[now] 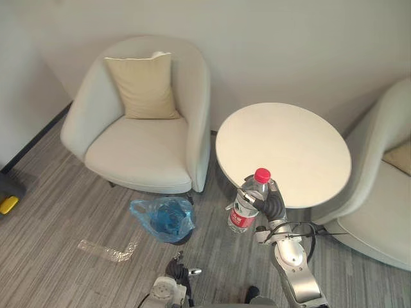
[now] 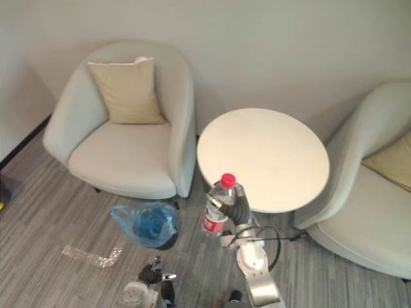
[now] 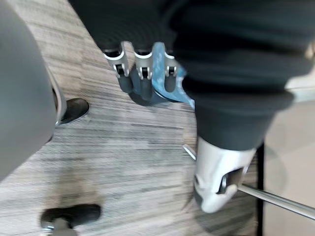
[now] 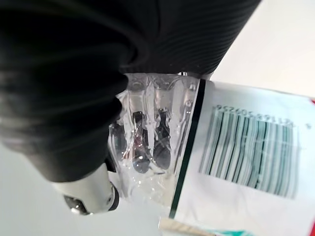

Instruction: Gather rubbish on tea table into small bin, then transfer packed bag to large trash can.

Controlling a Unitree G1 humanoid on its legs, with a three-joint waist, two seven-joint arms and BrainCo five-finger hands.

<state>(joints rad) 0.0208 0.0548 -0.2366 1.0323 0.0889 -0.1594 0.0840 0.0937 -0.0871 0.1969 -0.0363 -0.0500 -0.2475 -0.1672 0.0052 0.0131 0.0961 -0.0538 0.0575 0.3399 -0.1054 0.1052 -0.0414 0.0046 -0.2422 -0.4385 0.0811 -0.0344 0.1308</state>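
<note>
My right hand is shut on a clear plastic bottle with a red cap and a red label, held upright just off the near edge of the round white tea table. In the right wrist view the fingers show through the bottle, curled round it. The small bin with a blue bag stands on the floor to the left of the table, in front of the armchair. My left hand hangs low near the floor, its fingers straight, with the blue bag showing past them.
A pale armchair with a beige cushion stands at the back left. A second armchair is at the right. A strip of clear plastic wrap lies on the striped grey floor at the left.
</note>
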